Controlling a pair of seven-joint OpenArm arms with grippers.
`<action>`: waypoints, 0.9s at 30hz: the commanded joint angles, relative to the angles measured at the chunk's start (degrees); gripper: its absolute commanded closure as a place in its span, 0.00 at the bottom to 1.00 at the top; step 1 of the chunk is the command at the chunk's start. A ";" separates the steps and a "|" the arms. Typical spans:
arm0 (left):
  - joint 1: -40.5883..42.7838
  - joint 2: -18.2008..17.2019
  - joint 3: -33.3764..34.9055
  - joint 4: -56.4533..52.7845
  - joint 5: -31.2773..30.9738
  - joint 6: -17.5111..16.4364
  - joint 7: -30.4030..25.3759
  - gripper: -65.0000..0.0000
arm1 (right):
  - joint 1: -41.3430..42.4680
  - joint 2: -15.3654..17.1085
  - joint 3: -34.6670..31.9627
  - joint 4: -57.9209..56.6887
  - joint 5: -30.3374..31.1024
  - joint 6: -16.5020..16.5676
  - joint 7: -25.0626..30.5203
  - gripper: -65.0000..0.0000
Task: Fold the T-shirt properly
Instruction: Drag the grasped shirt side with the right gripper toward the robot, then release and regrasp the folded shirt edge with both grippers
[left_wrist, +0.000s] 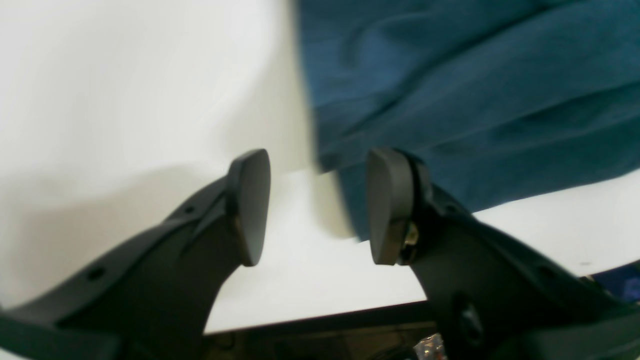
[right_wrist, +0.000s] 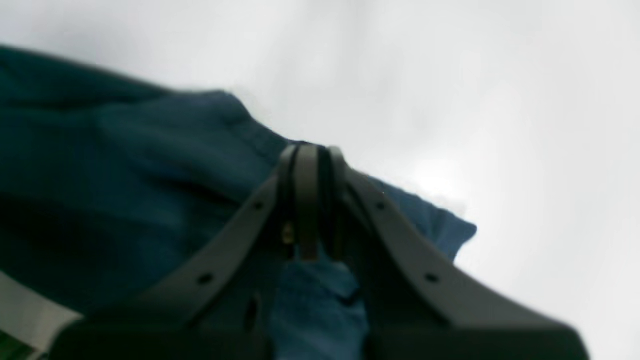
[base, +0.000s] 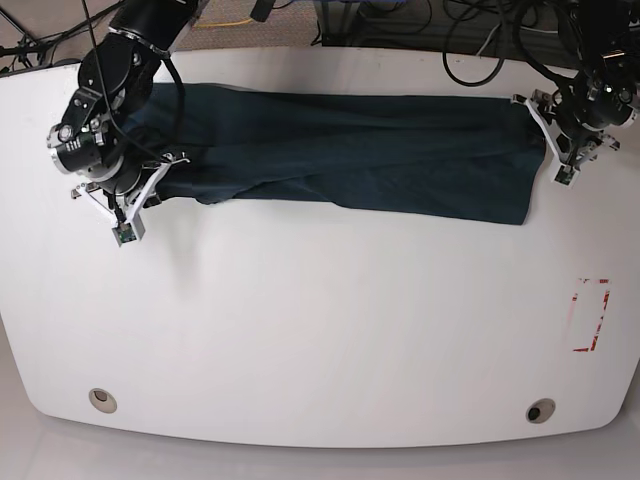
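Nearest the front edge of the white table (base: 320, 340) sit two small round holes (base: 101, 399), one toward each corner, and off to one side a red rectangular outline (base: 590, 315) is marked on the surface. No brand or writing can be read anywhere; the red mark is only a frame, and no label shows on the cloth.

Farther back, the T-shirt (base: 360, 155) lies stretched in a long dark navy-teal band across the far half of the table, folded lengthwise and wrinkled, running nearly from one arm to the other.

The right gripper (right_wrist: 310, 200) is at one end of that band (the left side as seen from the base camera). Its wrist view shows the jaws pressed together with blue cloth pinched between them, a fold of fabric bunched just below the fingertips and more of the shirt spreading off to the side. From the base view it sits at the shirt's lower corner (base: 165, 185), touching it.

The left gripper (left_wrist: 317, 205) is at the opposite end. Its jaws stand partly apart with nothing between the pads (left_wrist: 250, 205); bare table and a corner of the shirt show in the gap. The shirt's edge (left_wrist: 325, 165) lies just beyond the fingertips, close but not gripped. In the base view it sits just beside the shirt's end (base: 565, 135).

Behind the table, black cables (base: 470, 30) trail across the floor.
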 joint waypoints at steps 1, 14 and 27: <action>-0.23 -0.85 0.88 0.83 0.04 0.09 -0.75 0.56 | 0.07 0.67 0.13 2.39 2.40 0.06 0.24 1.00; -0.41 -0.85 2.20 0.83 0.04 0.18 -0.75 0.56 | -10.56 2.96 5.32 2.57 13.57 0.06 -1.95 1.00; -0.50 -0.85 2.20 -1.98 0.12 0.18 -0.75 0.56 | -16.80 3.14 9.36 2.57 15.24 0.06 -1.78 1.00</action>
